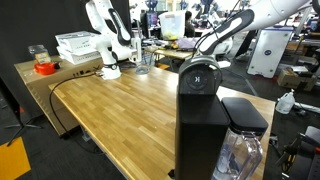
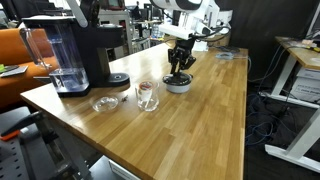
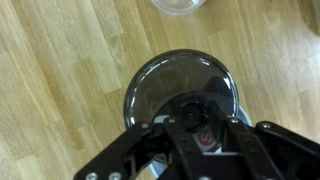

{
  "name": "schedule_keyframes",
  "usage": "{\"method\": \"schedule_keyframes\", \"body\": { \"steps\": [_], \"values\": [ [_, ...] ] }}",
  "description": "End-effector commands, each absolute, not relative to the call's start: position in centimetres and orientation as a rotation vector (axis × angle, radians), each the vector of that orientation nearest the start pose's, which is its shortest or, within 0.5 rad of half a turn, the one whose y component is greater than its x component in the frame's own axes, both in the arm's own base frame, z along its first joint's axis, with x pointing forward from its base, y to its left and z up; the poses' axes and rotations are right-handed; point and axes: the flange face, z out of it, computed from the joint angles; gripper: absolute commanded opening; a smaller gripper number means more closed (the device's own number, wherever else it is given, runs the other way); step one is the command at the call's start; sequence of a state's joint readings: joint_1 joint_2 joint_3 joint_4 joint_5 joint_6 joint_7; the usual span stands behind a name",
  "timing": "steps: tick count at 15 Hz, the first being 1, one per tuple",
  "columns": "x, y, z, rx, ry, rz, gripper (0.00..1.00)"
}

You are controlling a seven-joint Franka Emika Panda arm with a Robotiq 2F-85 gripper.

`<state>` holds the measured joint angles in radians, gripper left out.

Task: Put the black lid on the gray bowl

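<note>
The gray bowl [image 2: 178, 87] stands on the wooden table, in front of the coffee machine. The black lid [image 3: 172, 80] is round and dark with a center knob, and my gripper holds it just above the bowl. In the wrist view only a thin strip of the bowl's rim [image 3: 240, 108] shows around the lid. My gripper [image 3: 193, 118] points straight down over the lid's middle, with its fingers closed around the knob. In an exterior view my gripper [image 2: 180, 68] is right above the bowl. In an exterior view the coffee machine hides the bowl.
A black coffee machine [image 2: 80, 50] with a water tank stands at the table's end and also shows in an exterior view [image 1: 200, 110]. A clear glass [image 2: 147, 95], a small glass dish [image 2: 103, 103] and a black disc [image 2: 118, 78] lie near it. A second white arm [image 1: 105, 40] and white basket [image 1: 78, 45] stand at the far end.
</note>
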<state>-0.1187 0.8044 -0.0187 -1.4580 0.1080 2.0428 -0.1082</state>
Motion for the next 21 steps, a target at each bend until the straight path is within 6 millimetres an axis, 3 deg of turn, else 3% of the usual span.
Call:
{"method": "schedule_keyframes", "body": {
  "steps": [1,21],
  "values": [
    [69.8,-8.0,18.6,-3.037,0.042,0.374,0.08],
    [73.1,-7.4,19.5,-3.053,-0.135,0.359,0.08]
  ]
}}
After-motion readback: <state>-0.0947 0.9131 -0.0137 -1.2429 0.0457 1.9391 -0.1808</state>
